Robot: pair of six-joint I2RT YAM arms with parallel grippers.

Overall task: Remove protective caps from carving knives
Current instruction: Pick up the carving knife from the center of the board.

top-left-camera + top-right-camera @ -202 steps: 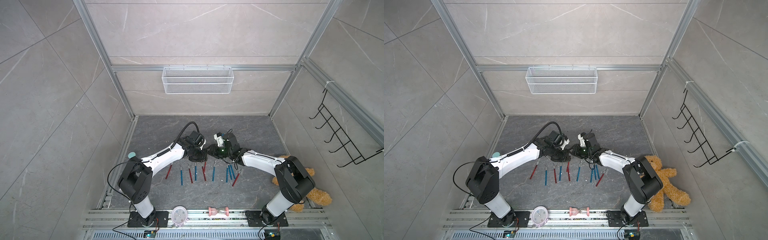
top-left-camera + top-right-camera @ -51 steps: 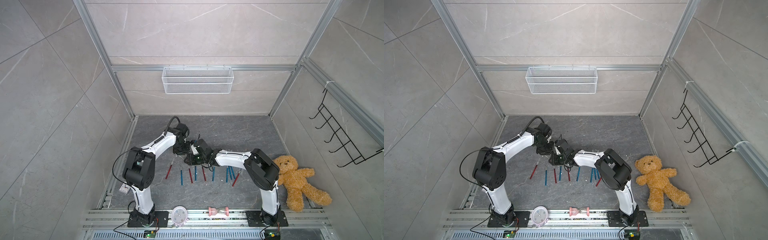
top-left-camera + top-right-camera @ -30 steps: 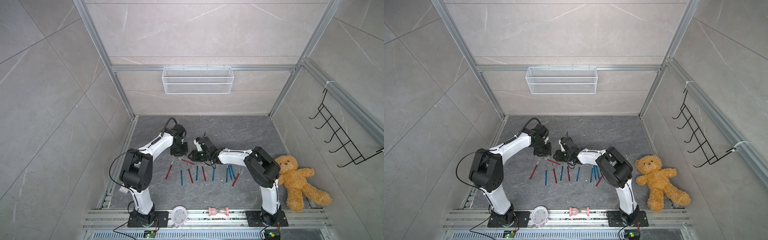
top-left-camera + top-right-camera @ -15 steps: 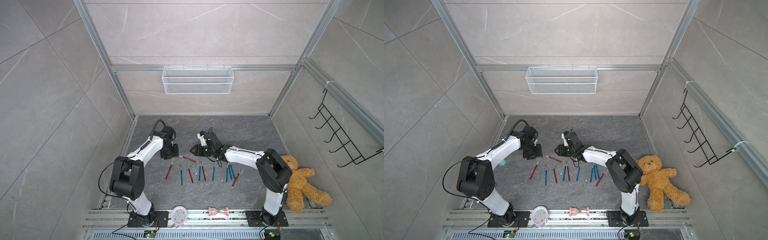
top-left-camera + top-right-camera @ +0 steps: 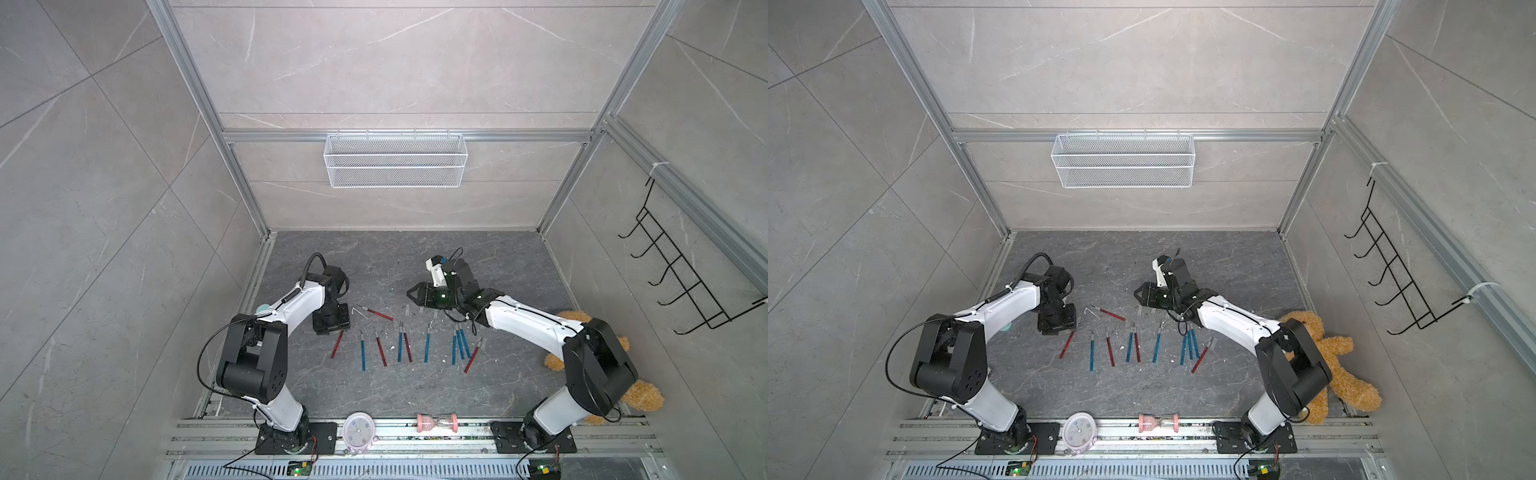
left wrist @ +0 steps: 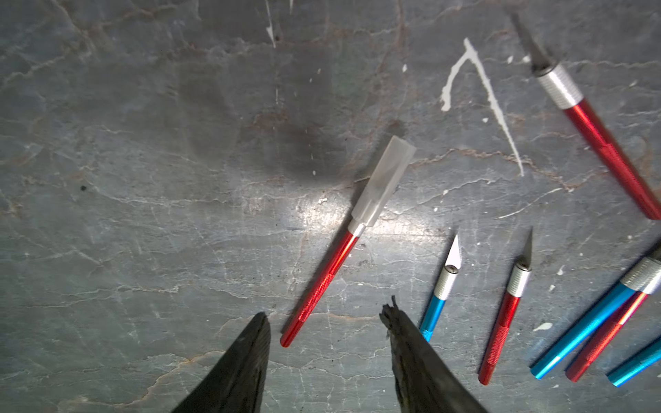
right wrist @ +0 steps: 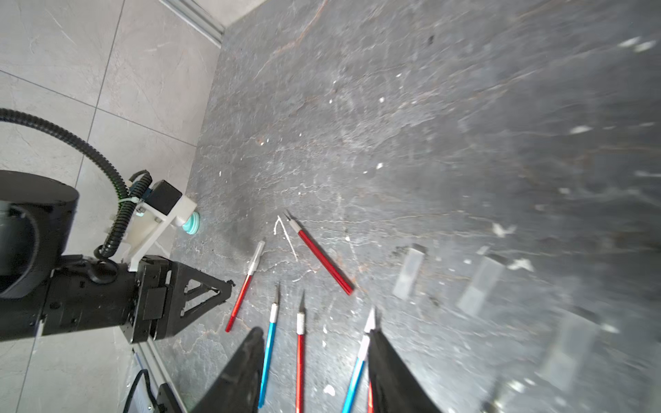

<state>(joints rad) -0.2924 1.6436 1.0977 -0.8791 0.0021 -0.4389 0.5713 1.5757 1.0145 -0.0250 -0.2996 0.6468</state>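
Left claw (image 6: pixel 325 311) hangs spread, empty, over a capped red knife (image 6: pixel 322 282). Right claw (image 5: pixel 410 293), at its two o'clock from above, gapes empty too.

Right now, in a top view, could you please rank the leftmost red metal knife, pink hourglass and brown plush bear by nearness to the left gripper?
1. Leftmost red knife, beside the left gripper.
2. Hourglass, front rail.
3. Bear, right side.

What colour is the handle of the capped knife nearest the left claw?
Red; the capped knife shows best in the left wrist view.
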